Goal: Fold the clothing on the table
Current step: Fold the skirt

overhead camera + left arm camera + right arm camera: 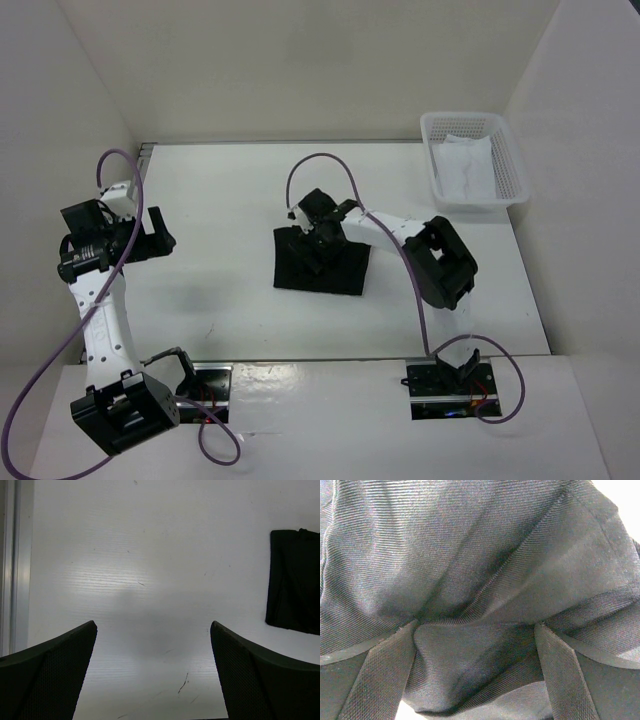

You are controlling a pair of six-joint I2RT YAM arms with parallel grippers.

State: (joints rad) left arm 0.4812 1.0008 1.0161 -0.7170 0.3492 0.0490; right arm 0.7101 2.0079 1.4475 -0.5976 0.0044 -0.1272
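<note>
Presently: right claw (475, 630) spread wide, gripping nothing, tips on the clothing (345, 275), a black slab at the middle of the desk (220, 200); left claw (152, 630) wide, empty, well apart. Cloth probably light, limp, ribbed; pinch a corner. Open room left; basket (475, 160) far right.

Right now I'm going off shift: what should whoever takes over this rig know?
Left gripper: open, over bare table, left of the clothing, holding nothing.
Right gripper: open, fingers down on the clothing at mid-table, cloth bunched between them, not gripped.
Done: clothing lies as a compact rectangle, apparently folded already.
Left: close on the bunch and finish the fold, or withdraw if it is done; I cannot tell which.
</note>
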